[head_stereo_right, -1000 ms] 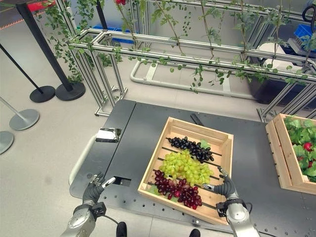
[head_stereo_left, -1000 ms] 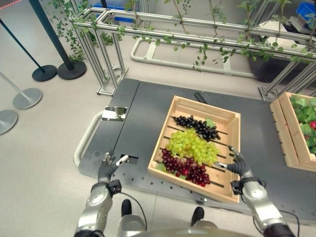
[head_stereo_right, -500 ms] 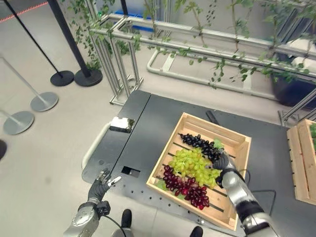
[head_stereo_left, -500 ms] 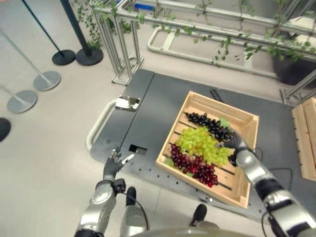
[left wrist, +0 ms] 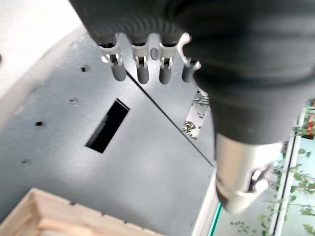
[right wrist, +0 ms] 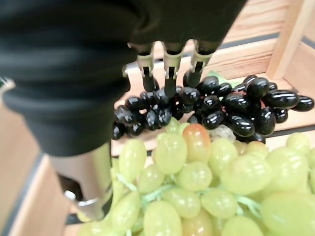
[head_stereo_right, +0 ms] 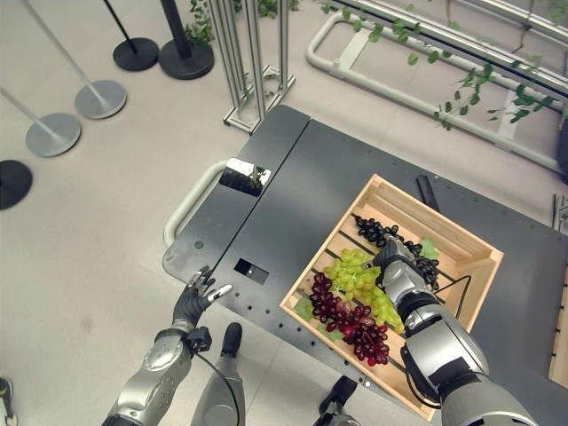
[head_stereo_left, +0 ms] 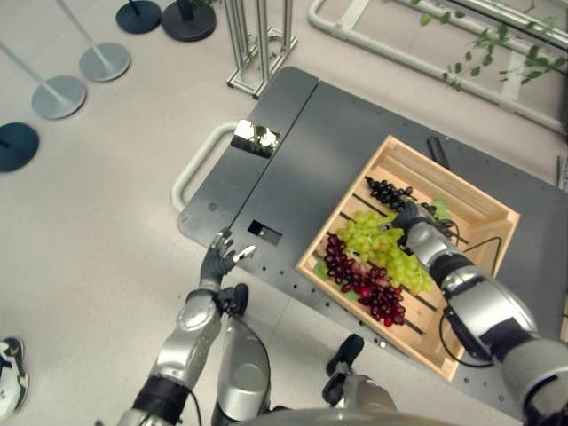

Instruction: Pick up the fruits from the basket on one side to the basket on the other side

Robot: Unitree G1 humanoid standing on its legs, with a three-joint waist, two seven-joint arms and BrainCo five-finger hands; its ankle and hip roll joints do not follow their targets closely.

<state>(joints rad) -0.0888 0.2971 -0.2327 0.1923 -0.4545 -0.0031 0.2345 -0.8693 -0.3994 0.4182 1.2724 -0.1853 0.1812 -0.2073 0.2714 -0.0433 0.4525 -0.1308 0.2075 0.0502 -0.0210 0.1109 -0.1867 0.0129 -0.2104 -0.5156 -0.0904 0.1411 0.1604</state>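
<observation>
A wooden crate (head_stereo_left: 453, 176) on the dark platform holds three bunches: black grapes (head_stereo_left: 383, 190) at the far end, green grapes (head_stereo_left: 377, 240) in the middle, red grapes (head_stereo_left: 359, 280) nearest me. My right hand (head_stereo_left: 410, 219) is inside the crate, where the green and black bunches meet. In the right wrist view its straight fingers (right wrist: 170, 73) reach down onto the black grapes (right wrist: 246, 105), and the thumb rests beside the green grapes (right wrist: 206, 182). It grips nothing. My left hand (head_stereo_left: 216, 260) hovers open at the platform's near left edge.
The grey platform (head_stereo_left: 337, 133) has a white bar handle (head_stereo_left: 191, 164) on its left and a rectangular slot (head_stereo_left: 264, 233) near my left hand. Stanchion bases (head_stereo_left: 58, 93) and aluminium frame legs (head_stereo_left: 257, 35) stand beyond. A person's shoe (head_stereo_left: 9, 377) is at the lower left.
The camera has tipped downward, shifting the whole scene. My right hand moved from the crate's near right corner to the grapes, between the green and black bunches. The left hand stayed put.
</observation>
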